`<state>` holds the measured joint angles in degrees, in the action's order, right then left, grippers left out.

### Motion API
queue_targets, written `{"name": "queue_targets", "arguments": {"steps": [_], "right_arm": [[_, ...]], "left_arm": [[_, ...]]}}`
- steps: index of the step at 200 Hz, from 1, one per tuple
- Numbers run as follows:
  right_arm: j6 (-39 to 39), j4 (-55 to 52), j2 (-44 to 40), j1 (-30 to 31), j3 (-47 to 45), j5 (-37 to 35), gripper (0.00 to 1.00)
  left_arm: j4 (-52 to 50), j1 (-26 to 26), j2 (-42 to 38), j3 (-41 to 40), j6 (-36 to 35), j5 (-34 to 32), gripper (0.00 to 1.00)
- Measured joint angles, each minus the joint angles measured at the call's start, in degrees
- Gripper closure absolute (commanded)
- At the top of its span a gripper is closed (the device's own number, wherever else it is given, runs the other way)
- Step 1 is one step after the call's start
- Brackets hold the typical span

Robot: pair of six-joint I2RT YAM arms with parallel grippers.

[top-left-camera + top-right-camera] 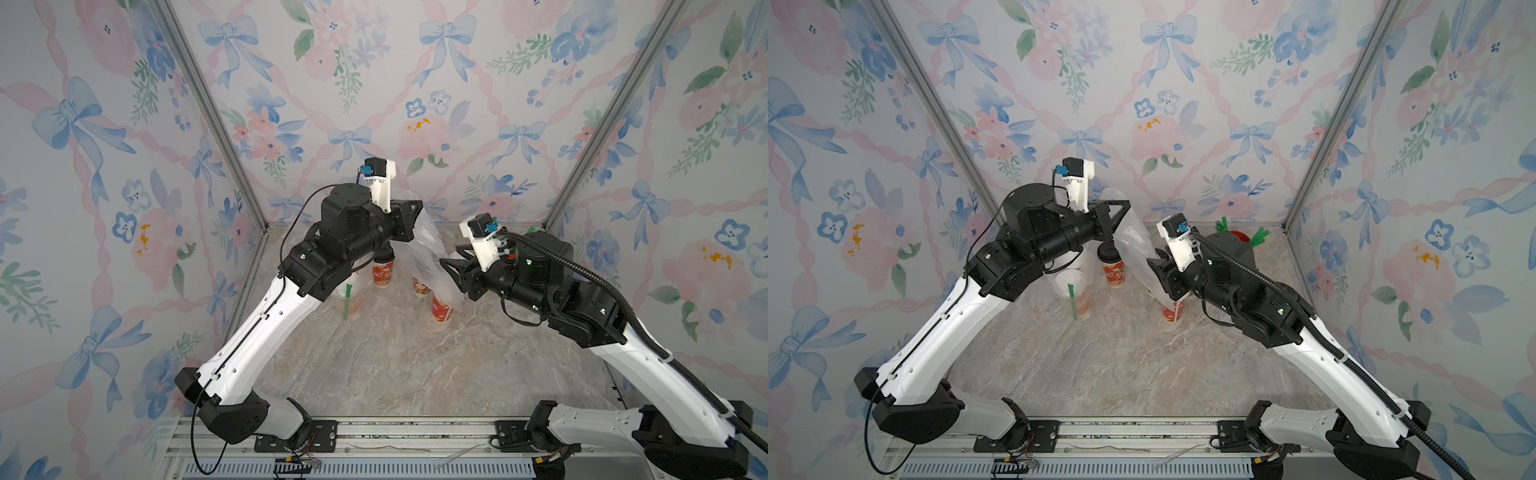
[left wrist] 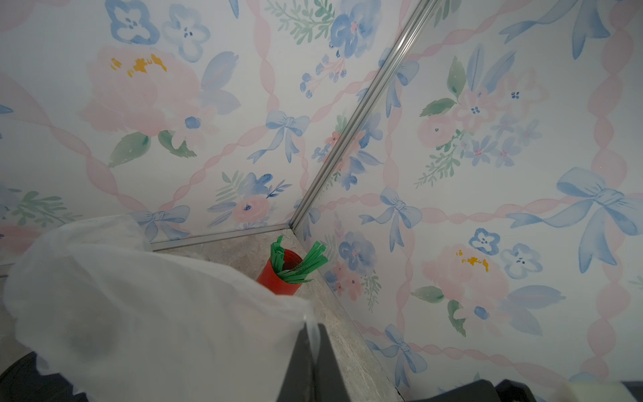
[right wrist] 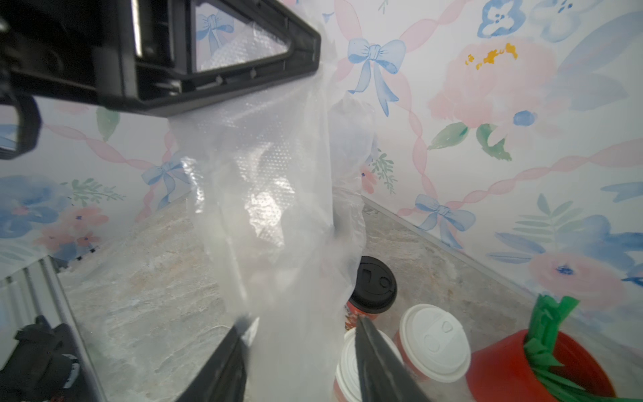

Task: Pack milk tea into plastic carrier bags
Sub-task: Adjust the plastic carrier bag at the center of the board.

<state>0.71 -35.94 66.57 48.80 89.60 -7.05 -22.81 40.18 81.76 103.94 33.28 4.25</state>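
In both top views the left hand is closed on the top of a clear bag. The bag hangs over the tabletop, its lower end at the right hand. A black-lidded cup stands just beside the bag.

The left wrist view shows the fingers pressed together on the bag's edge.

In the right wrist view the right hand's fingers stand apart on either side of the bag, not clamped on it. White-lidded cups stand near the bag.
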Motion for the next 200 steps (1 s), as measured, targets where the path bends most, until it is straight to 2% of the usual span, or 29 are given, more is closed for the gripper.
{"name": "queue_targets", "arguments": {"steps": [37,61,80,154,175,200], "right_arm": [[0.17,0.02,-0.63,-0.92,0.17,1.01,0.53],[0.07,-0.07,-0.07,-1.66,0.28,0.98,0.66],[0.35,-0.11,0.59,-1.77,0.42,1.01,0.70],[-0.09,-0.55,0.57,-1.88,0.37,6.14,0.46],[-0.26,-0.55,-0.76,-1.88,0.37,7.28,0.44],[-0.42,-1.16,-0.52,-1.88,0.46,6.99,0.48]], "left_arm": [[0.00,0.00,0.24,-0.33,0.00,0.02,1.00],[-0.02,0.00,0.26,-0.74,0.00,0.02,1.00],[0.00,0.00,0.28,-0.98,0.02,0.02,1.00],[-0.02,0.00,0.28,-1.88,0.02,0.00,1.00],[0.00,0.00,0.28,-1.88,0.04,0.00,1.00],[0.00,0.00,0.28,-1.88,0.04,0.02,1.00]]}}
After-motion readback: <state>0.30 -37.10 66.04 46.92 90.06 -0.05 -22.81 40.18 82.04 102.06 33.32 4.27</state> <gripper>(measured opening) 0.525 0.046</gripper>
